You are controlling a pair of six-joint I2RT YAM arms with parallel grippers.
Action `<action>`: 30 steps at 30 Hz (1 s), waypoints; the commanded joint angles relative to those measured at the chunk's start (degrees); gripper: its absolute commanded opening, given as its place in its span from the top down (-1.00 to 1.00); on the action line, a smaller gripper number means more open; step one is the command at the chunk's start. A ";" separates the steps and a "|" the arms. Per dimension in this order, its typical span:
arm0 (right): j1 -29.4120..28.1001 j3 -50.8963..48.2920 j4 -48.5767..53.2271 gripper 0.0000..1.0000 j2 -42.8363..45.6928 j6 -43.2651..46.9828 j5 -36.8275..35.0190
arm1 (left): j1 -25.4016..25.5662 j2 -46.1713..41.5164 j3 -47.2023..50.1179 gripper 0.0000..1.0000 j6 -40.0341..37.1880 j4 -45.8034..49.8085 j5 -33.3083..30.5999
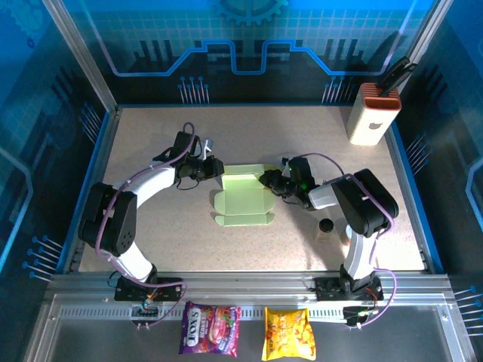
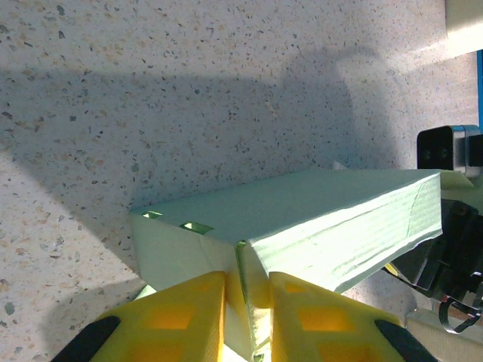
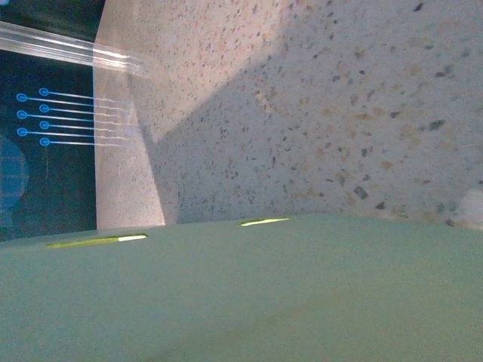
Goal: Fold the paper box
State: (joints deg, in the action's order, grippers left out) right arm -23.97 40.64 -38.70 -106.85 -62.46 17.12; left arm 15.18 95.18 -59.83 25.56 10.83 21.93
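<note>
The pale green paper box [image 1: 243,197] lies partly folded in the middle of the table, its far wall and side flaps raised. My left gripper [image 1: 218,168] is at the box's far left corner; in the left wrist view its yellow fingers [image 2: 189,317] are shut on a folded corner flap of the box [image 2: 302,211], the gripper [image 2: 247,305] pinching the card edge-on. My right gripper [image 1: 267,180] sits against the box's far right corner. The right wrist view looks across a green panel [image 3: 241,302] with two slots, and its fingers are hidden behind the card.
A white block with an orange ribbed top [image 1: 373,113] stands at the back right of the speckled table [image 1: 249,128]. A small dark round thing [image 1: 326,225] lies beside the right arm. Two snack packets [image 1: 210,328] [image 1: 288,334] lie in front of the table's near edge.
</note>
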 commanded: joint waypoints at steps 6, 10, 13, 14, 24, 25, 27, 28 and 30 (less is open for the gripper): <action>-3.84 -3.81 -3.83 0.43 2.75 -5.55 -10.89 | -0.26 0.65 2.54 0.58 1.06 4.52 -1.64; -5.25 -4.06 -4.58 0.43 2.93 -8.56 -14.45 | -0.25 0.85 2.84 0.58 1.27 4.14 -1.43; -6.08 -3.73 -4.60 0.38 3.37 -9.93 -16.35 | -0.25 0.89 2.85 0.58 1.17 4.06 -1.29; -6.26 -3.41 -3.72 0.37 3.66 -10.30 -16.95 | -0.29 0.91 2.95 0.58 1.16 4.01 -1.35; -7.05 -0.04 4.59 0.53 4.88 -13.13 -18.85 | -0.29 0.71 3.51 0.57 1.33 3.58 -1.12; -7.28 0.01 4.53 0.55 4.69 -13.60 -18.98 | -0.26 0.71 3.50 0.58 1.33 3.58 -1.11; -7.73 0.02 4.34 0.59 4.30 -14.65 -19.77 | -0.28 0.78 3.53 0.57 1.33 3.59 -1.04; -7.93 0.07 4.10 0.60 4.06 -15.01 -20.15 | -0.27 0.67 3.43 0.58 1.37 3.67 -1.03; -8.12 0.24 3.74 0.60 3.22 -15.66 -20.34 | -0.29 0.56 3.49 0.58 1.33 3.71 -1.02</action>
State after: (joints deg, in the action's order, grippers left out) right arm -31.00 39.88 -36.88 -103.24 -75.94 -0.93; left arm 15.11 94.96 -58.72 26.94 8.91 22.39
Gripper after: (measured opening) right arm 0.201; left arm 0.213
